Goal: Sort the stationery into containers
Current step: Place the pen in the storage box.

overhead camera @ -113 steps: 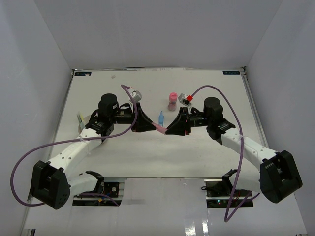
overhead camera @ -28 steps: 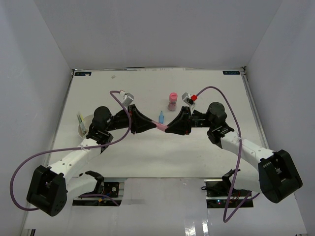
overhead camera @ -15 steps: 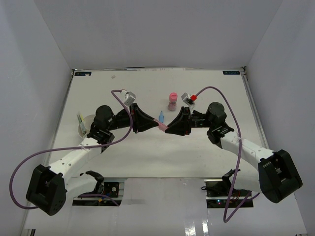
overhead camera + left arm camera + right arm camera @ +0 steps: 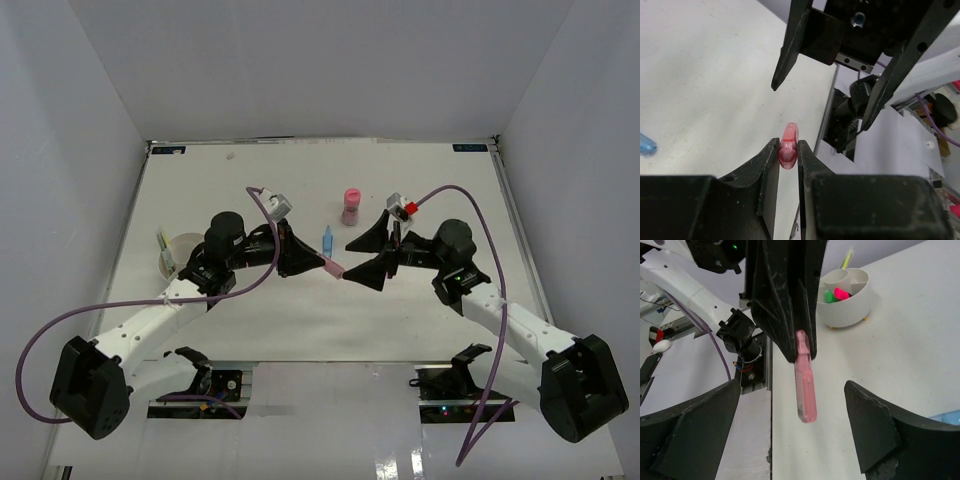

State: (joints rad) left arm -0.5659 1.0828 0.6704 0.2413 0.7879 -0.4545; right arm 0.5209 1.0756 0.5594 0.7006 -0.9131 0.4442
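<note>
Two arms: both reach in over the middle of the table [image 4: 300,320], with their gripper tips facing each other and close together.
Left gripper [image 4: 788,145]: clamped on one end of the pink highlighter [image 4: 788,152], with both black fingers pressed flat against its sides.
Pink highlighter: held between the two grippers. Its translucent body sticks out past the left fingertips toward the right gripper, and the free end is unsupported.
Height: the free end is well clear of the table.
Right gripper [image 4: 349,262]: spread wide and grasping nothing. Its fingers stand either side of the highlighter's free end and do not touch it.
Container [image 4: 850,300]: a round white pot with a ribbed wall, small feet and dividers inside. It sits on the table at the left, beside the left arm and well apart from the held highlighter.
Inside the container: a green highlighter [image 4: 829,296] and a second pink highlighter [image 4: 841,293] stand together in one compartment. A yellow-green stick [image 4: 846,257] rises at the far side, too blurred to identify.
Pink cylinder [image 4: 351,205]: stubby and upright on the table, beyond the grippers and nearer the right arm.
Blue pen [image 4: 326,238]: a short piece lying on the table just beyond the gripper tips, between the pink cylinder and the left fingers. It touches neither.
</note>
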